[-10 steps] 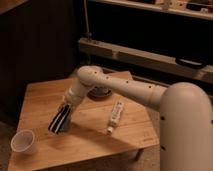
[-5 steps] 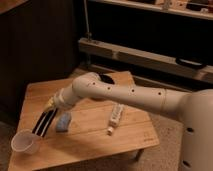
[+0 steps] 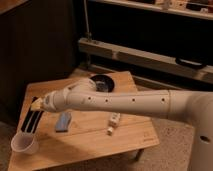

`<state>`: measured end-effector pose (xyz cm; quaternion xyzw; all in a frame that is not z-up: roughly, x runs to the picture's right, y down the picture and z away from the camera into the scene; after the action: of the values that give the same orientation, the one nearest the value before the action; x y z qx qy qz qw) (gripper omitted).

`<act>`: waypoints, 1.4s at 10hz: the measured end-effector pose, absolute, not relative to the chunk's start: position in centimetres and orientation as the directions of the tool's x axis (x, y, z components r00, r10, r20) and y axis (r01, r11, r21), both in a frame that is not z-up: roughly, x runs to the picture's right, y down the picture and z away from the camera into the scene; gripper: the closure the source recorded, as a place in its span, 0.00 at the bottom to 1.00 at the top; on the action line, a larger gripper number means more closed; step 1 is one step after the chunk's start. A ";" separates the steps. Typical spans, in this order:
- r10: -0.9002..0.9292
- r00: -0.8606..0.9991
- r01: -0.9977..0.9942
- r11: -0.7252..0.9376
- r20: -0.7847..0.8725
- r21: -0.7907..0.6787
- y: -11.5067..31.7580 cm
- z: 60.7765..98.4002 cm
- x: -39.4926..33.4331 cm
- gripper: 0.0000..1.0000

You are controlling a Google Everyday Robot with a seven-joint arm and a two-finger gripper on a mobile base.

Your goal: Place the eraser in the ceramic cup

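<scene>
Camera view: the robot arm reaches across the wooden table to its left edge. The gripper sits at the arm's tip there, clamped on the upper end of the eraser. The eraser hangs tilted, its lower end just above the rim of the ceramic cup at the near left corner; whether they touch cannot be told. A blue-grey rectangle lies just right of the eraser, a white bar further right, its markings unreadable, and a dark bowl at the far side. Compared with half a second ago, the gripper and eraser have shifted slightly toward the cup.
</scene>
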<state>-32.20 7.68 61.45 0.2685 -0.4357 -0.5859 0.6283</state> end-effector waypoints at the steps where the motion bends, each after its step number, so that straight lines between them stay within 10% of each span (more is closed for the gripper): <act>1: -0.976 -0.072 0.495 0.144 0.206 0.857 7.8 61.4 -32.8 1.00; 14: -0.975 -0.183 0.469 0.023 0.122 0.883 10.7 62.7 -35.0 1.00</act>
<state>-35.04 10.75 62.69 0.2919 -0.4337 -0.6351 0.5686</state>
